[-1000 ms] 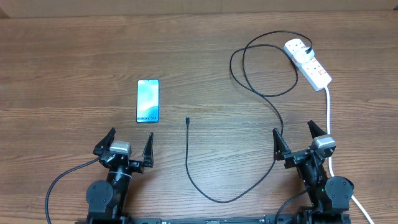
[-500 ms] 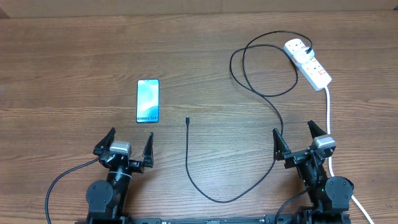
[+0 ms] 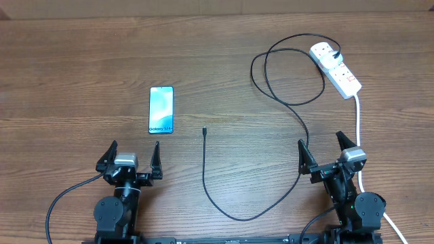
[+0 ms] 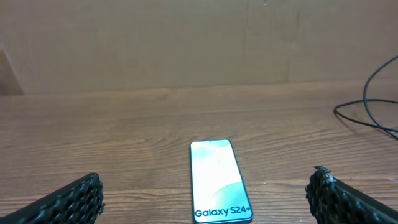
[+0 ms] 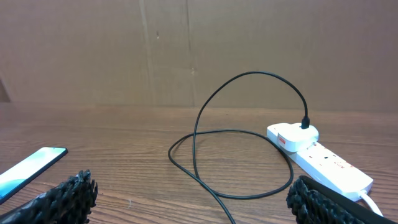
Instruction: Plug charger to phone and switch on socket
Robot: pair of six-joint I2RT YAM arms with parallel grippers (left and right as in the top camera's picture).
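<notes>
Left gripper and right gripper sat with jaws wide open, empty; the first step, pinching the charger near its tip, probably lay ahead.

Light was even and diffuse, from above, with only faint soft shadows beside the charger. Overhead view was sharp. The phone screen was washed out by glare in left wrist view. Wrist views were softer, grainy, blurred at bottom corners.
</notes>
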